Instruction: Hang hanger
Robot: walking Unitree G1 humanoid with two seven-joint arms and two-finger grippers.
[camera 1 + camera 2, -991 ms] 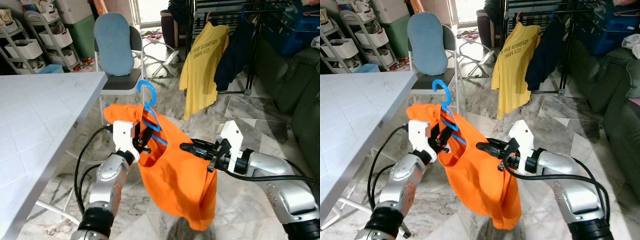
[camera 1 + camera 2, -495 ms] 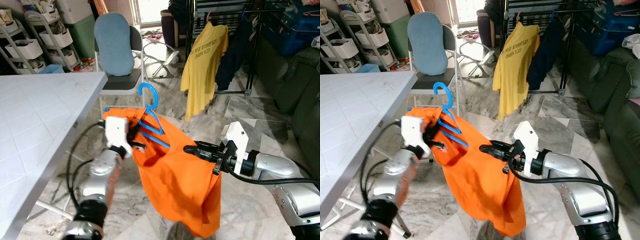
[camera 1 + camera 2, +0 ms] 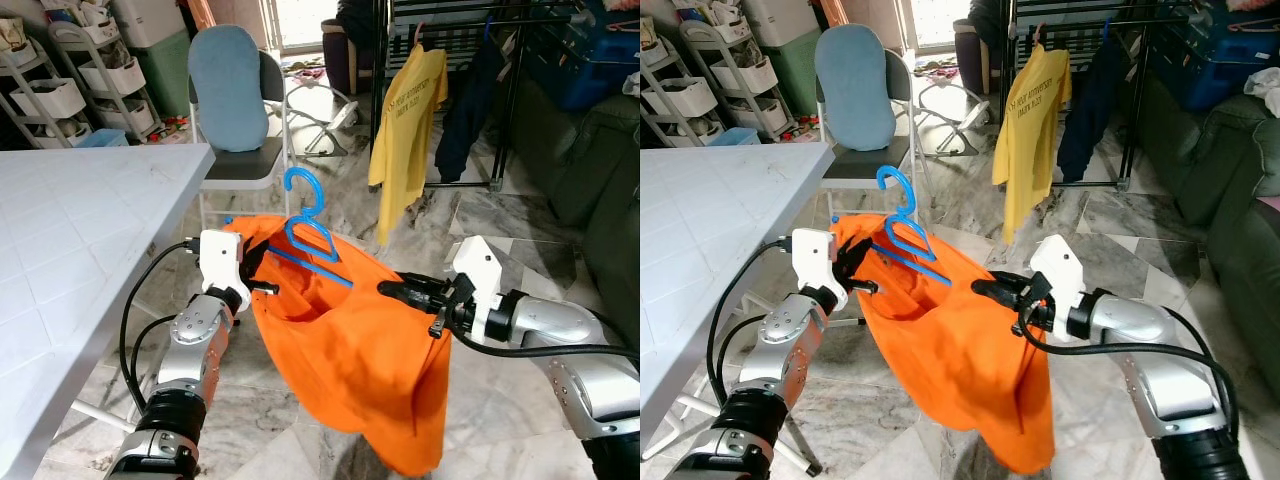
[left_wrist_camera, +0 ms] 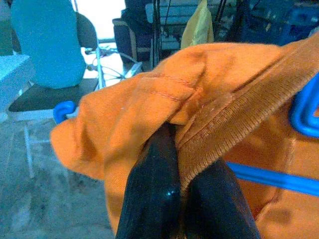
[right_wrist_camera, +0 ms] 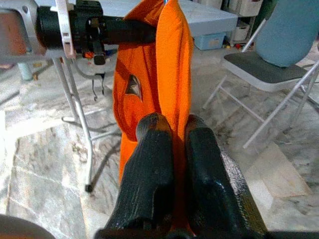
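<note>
Since a second ago the blue hanger [image 3: 308,222] has tipped over to the right and the orange shirt [image 3: 350,340] has spread wider between my two arms, while the yellow shirt [image 3: 405,125] on the far rack has turned more edge-on. I see the hanger's hook standing up above the shirt's neck opening, its lower bar slanting down to the right inside the cloth, all of it held in the air in front of me above the marble floor [image 3: 500,250].

My left gripper [image 4: 184,174] has its jaws pressed together on the shirt's collar at the left, right beside the hanger's end. My right gripper [image 5: 174,149] pinches the orange cloth on the right side, jaws clamped on it, and the shirt sags below into a long fold.

To my left stands the white worktop [image 3: 70,230]. Beyond it is a folding chair [image 3: 235,110] with a blue cushion. The clothes rack [image 3: 510,60] stands far right, well apart from the hanger.
</note>
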